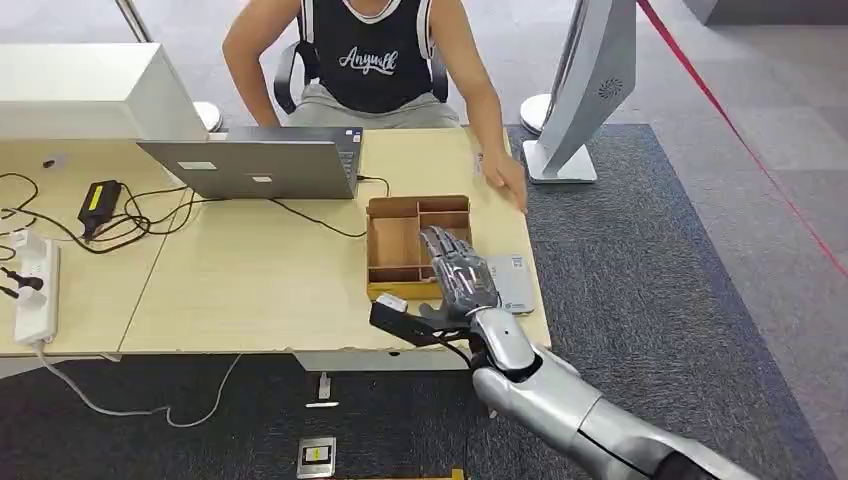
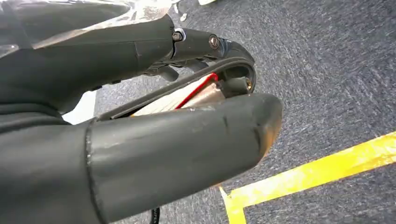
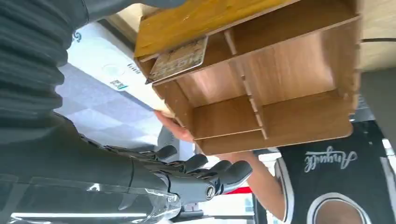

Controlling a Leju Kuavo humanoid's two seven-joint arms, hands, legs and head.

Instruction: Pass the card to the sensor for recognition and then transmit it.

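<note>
A card point(image 3: 180, 58) with a printed face leans tilted in a front compartment of the wooden divided tray point(image 1: 395, 240) point(image 3: 280, 79). My right hand point(image 1: 455, 268) point(image 3: 201, 173) hovers over the tray's right side, fingers stretched out and apart, holding nothing; in the head view it hides the card. The flat grey-white sensor point(image 1: 512, 282) point(image 3: 105, 60) lies on the table just right of the tray, beside my hand. My left hand point(image 2: 187, 121) hangs over the carpet, thumb and fingers loosely apart with nothing gripped.
A person sits across the table, one hand point(image 1: 506, 180) hanging past the table's right edge beyond the tray. A grey laptop point(image 1: 260, 162), cables and a power strip point(image 1: 35, 285) occupy the left. A white stand point(image 1: 590, 90) rises at the right.
</note>
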